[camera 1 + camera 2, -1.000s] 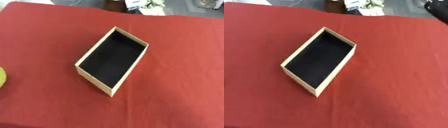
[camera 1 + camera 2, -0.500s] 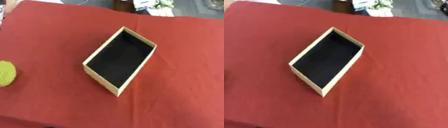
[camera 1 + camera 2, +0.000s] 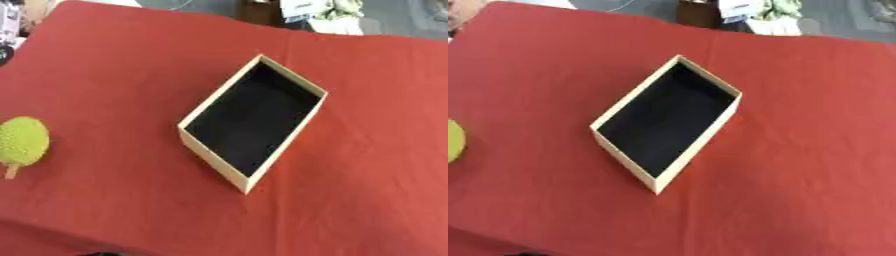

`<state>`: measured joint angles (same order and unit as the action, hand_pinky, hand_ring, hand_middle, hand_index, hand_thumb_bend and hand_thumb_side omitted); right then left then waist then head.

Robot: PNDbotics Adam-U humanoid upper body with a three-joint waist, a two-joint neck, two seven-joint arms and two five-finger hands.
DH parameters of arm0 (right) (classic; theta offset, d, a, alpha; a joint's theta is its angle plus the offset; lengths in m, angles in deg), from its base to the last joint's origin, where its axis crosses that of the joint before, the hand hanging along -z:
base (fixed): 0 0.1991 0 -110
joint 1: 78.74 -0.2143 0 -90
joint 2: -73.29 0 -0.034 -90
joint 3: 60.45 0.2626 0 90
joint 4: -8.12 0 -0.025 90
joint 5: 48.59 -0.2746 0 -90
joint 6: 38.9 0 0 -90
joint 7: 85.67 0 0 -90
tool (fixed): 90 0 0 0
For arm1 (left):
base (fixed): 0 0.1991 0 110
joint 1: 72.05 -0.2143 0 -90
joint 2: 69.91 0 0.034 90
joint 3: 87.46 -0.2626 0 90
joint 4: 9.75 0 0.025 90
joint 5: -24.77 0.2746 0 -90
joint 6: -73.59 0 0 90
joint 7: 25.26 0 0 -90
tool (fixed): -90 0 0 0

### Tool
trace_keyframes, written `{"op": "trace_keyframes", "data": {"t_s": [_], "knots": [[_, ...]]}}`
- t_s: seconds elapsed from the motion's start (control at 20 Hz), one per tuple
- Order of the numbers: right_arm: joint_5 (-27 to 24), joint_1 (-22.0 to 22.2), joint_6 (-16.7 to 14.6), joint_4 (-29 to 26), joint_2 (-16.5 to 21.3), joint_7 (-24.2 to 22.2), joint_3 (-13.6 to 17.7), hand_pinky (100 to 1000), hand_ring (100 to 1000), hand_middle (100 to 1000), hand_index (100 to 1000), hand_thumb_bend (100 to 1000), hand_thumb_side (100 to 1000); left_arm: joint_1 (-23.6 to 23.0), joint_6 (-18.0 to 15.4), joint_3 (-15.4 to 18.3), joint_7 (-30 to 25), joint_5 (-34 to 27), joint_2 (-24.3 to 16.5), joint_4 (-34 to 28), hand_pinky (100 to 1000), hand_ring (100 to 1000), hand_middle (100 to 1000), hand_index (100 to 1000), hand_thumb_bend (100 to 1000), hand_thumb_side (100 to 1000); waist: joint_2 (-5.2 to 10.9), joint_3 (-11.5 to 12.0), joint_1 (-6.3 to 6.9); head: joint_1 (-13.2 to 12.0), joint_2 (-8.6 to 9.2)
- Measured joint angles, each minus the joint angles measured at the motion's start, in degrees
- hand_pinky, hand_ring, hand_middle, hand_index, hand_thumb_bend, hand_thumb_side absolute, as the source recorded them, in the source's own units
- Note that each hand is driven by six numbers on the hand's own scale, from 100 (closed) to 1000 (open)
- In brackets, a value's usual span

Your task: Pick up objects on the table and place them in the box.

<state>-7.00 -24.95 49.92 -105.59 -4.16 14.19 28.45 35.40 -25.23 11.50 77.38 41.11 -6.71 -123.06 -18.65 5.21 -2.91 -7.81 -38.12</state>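
A tan cardboard box [image 3: 216,165] with a black, empty inside stands askew in the middle of the red tablecloth [image 3: 114,75]. A bumpy yellow-green fruit-like object [image 3: 21,141] with a short pale stem lies at the table's left edge, well apart from the box. Only its edge shows in the right eye view. Neither of my hands shows in either view.
The tablecloth's far edge [image 3: 219,17] runs along the top, with white and green clutter [image 3: 324,9] beyond it. The table's near edge shows at the bottom left [image 3: 35,235].
The whole picture has shifted right, so the camera has turned left. The yellow-green object has come further into view at the left. Nothing on the table has moved.
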Motion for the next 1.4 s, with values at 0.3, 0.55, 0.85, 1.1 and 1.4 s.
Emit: {"op": "trace_keyframes", "data": {"t_s": [0.3,0.55,0.85,1.1,1.4], "knots": [[0.0,0.0,0.0,0.0,0.05,0.0,0.0,823,875,881,850,100,802,-0.16,2.0,2.79,0.53,8.28,-4.3,5.65,698,756,793,866,233,499,0.01,0.13,-0.02,0.43,0.0],[0.0,0.18,0.0,0.0,0.21,0.0,0.0,823,875,881,849,100,806,-0.41,0.2,3.63,-0.98,24.18,-6.69,10.9,830,823,834,895,327,521,0.01,0.23,0.09,0.43,0.0],[0.0,0.4,0.01,0.0,0.5,-0.01,-0.01,823,874,880,849,100,803,-2.06,-4.34,3.61,-6.63,31.9,-7.67,13.0,867,841,847,910,215,711,0.01,0.34,0.33,0.41,-0.01],[0.0,0.43,0.0,0.0,0.72,-0.02,-0.02,823,875,880,849,100,804,-4.07,-8.87,3.62,-14.62,28.71,-9.06,13.05,869,846,851,915,173,792,0.02,0.56,0.42,0.41,-0.02],[0.01,0.53,-0.01,0.0,1.07,-0.04,-0.04,822,875,880,848,100,804,-7.97,-12.26,4.26,-24.56,21.76,-11.31,13.39,893,874,874,945,174,900,0.02,1.19,0.91,0.46,-0.07]]}}
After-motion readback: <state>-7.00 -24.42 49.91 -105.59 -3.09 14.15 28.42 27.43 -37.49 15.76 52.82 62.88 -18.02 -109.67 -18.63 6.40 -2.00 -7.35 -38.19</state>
